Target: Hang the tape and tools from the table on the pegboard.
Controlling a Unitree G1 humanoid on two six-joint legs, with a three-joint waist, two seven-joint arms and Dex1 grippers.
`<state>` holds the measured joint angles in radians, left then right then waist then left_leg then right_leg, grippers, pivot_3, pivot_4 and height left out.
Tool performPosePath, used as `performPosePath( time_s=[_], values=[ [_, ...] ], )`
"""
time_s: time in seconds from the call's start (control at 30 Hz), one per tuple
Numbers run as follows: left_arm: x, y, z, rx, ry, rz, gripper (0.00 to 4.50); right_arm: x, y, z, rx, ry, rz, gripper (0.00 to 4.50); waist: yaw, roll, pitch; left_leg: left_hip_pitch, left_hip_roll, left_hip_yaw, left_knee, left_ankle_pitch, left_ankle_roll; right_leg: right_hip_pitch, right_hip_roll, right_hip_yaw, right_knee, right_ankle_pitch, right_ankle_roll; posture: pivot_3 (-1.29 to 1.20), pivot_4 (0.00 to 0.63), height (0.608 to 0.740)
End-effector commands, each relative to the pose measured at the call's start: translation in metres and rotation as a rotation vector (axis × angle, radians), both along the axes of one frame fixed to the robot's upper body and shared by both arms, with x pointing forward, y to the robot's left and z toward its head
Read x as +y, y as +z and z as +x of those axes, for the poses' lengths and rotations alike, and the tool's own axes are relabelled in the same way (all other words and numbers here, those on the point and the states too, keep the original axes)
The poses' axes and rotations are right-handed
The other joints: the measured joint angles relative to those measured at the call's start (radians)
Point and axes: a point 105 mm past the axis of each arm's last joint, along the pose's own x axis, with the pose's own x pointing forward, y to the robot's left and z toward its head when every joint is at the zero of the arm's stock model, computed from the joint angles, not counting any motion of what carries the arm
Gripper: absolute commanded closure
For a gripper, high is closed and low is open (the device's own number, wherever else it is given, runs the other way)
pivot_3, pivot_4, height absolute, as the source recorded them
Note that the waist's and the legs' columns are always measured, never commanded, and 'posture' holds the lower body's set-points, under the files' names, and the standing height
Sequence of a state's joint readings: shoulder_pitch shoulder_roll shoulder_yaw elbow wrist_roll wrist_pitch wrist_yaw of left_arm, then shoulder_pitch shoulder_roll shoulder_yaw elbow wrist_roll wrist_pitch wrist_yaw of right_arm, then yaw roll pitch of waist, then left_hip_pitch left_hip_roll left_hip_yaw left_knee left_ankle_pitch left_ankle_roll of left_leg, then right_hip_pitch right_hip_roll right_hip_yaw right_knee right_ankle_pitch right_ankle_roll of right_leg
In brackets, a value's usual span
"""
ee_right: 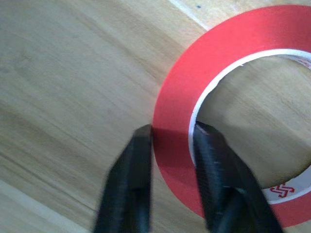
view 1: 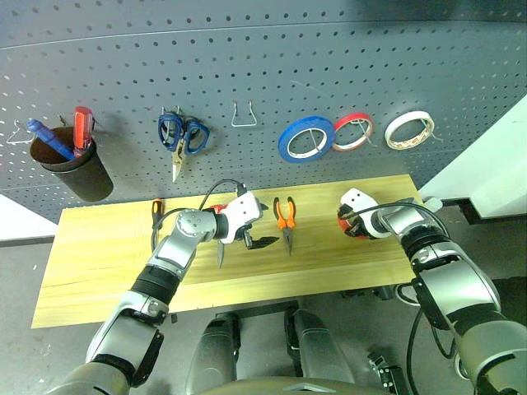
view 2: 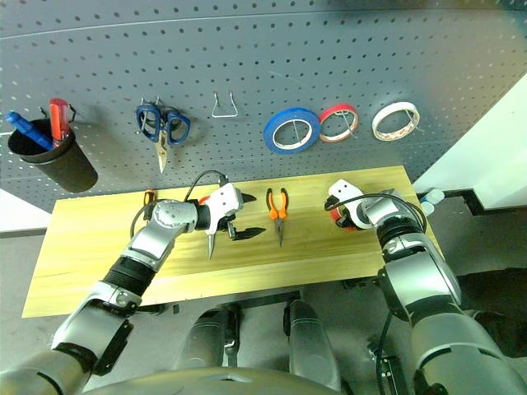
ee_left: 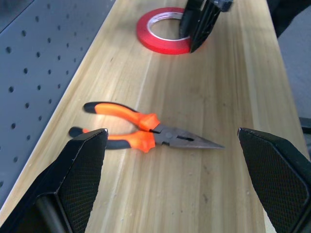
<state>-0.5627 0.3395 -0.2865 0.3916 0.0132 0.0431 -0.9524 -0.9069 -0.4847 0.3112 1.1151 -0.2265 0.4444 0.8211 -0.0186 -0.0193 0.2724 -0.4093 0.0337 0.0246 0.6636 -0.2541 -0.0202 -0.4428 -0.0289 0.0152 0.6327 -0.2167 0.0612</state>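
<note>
right gripper [ee_right: 170,133] pinches the wall of the red tape roll [ee_right: 233,82], flat on the table [view 1: 99,255] at centre right. left gripper [ee_left: 170,141] stands spread wide over the orange-and-black pliers [ee_left: 146,136] at table centre, below the pegboard [view 1: 263,74].
</note>
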Motion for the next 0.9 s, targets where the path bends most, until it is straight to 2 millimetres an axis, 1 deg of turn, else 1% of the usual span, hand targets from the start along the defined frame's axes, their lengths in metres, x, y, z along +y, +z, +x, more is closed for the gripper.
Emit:
performPosePath(
  time_s=[0.03, 0.1, 0.17, 0.2, 0.27, 0.33, 0.43, 0.6, 0.67, 0.8, 0.9],
  values=[
    [-0.002, 0.012, -0.005, -0.033, -0.041, -0.041, 0.0, -0.003, -0.008, -0.008, 0.038, -0.002, -0.006, 3.83, 0.0, 0.0, 0.0, 0.0, 0.0, 0.0, 0.0, 0.0, 0.0, 0.0, 0.0, 0.0, 0.0, 0.0, 0.0, 0.01, 0.218, 0.74],
    [-0.004, 0.02, -0.01, -0.032, -0.058, -0.095, 0.0, -0.001, -0.002, -0.007, 0.019, 0.01, 0.047, 3.83, 0.001, 0.0, 0.0, 0.0, 0.0, 0.0, 0.0, 0.0, 0.0, 0.0, 0.0, 0.0, 0.0, 0.0, 0.0, 0.01, 0.214, 0.74],
    [-0.002, 0.026, -0.016, -0.036, -0.082, -0.13, 0.0, -0.002, 0.008, -0.008, -0.015, 0.023, 0.107, 3.83, 0.002, 0.0, 0.0, -0.001, 0.0, 0.0, 0.0, 0.0, 0.0, 0.0, 0.0, 0.0, -0.001, 0.0, 0.0, 0.0, 0.21, 0.74],
    [0.001, 0.028, -0.021, -0.042, -0.107, -0.137, 0.0, -0.003, 0.014, -0.011, -0.023, 0.03, 0.139, 3.83, 0.004, 0.0, 0.0, -0.001, 0.0, 0.0, 0.0, 0.0, 0.0, 0.0, 0.0, 0.0, -0.001, 0.0, 0.0, 0.0, 0.203, 0.74],
    [0.007, 0.033, -0.033, -0.059, -0.16, -0.165, 0.0, 0.0, 0.028, -0.028, -0.039, 0.077, 0.197, 3.83, 0.005, 0.001, 0.0, -0.002, 0.0, 0.0, -0.001, 0.0, 0.0, -0.001, 0.0, 0.0, -0.001, 0.0, 0.0, -0.01, 0.198, 0.74],
    [0.012, 0.037, -0.04, -0.061, -0.179, -0.191, 0.0, 0.008, 0.043, -0.047, -0.07, 0.106, 0.25, 3.83, 0.006, 0.002, -0.001, -0.002, 0.0, 0.0, -0.002, 0.0, 0.0, -0.002, -0.001, 0.0, -0.001, 0.0, 0.001, -0.03, 0.19, 0.74],
    [0.018, 0.041, -0.046, -0.06, -0.19, -0.214, 0.0, 0.024, 0.067, -0.07, -0.144, 0.106, 0.335, 3.83, -0.002, 0.002, -0.002, -0.002, 0.0, 0.0, -0.001, 0.0, 0.0, -0.002, -0.001, 0.0, -0.001, 0.0, 0.001, -0.06, 0.176, 0.74],
    [0.025, 0.05, -0.054, -0.075, -0.219, -0.268, 0.0, 0.052, 0.096, -0.104, -0.245, 0.18, 0.424, 3.83, -0.006, 0.0, -0.007, 0.0, 0.0, 0.001, 0.001, 0.001, -0.002, -0.001, 0.001, 0.001, -0.001, 0.0, 0.002, -0.1, 0.158, 0.74],
    [0.028, 0.056, -0.056, -0.089, -0.226, -0.294, 0.0, 0.061, 0.111, -0.111, -0.303, 0.206, 0.452, 3.83, -0.013, 0.0, -0.013, 0.0, 0.0, 0.001, 0.001, 0.001, -0.003, -0.001, 0.001, 0.001, -0.001, 0.0, 0.002, -0.11, 0.149, 0.74],
    [0.039, 0.07, -0.058, -0.119, -0.221, -0.351, 0.0, 0.069, 0.141, -0.111, -0.427, 0.213, 0.489, 3.83, -0.028, -0.005, -0.024, -0.001, 0.0, 0.002, 0.002, 0.001, -0.003, -0.001, 0.0, 0.002, -0.002, 0.0, 0.001, -0.13, 0.132, 0.74],
    [0.045, 0.072, -0.058, -0.139, -0.214, -0.334, 0.0, 0.075, 0.164, -0.117, -0.536, 0.283, 0.542, 3.83, -0.031, -0.006, -0.034, -0.001, 0.0, 0.003, 0.002, 0.001, -0.003, -0.001, 0.0, 0.003, -0.003, 0.001, 0.002, -0.12, 0.123, 0.74]
  ],
)
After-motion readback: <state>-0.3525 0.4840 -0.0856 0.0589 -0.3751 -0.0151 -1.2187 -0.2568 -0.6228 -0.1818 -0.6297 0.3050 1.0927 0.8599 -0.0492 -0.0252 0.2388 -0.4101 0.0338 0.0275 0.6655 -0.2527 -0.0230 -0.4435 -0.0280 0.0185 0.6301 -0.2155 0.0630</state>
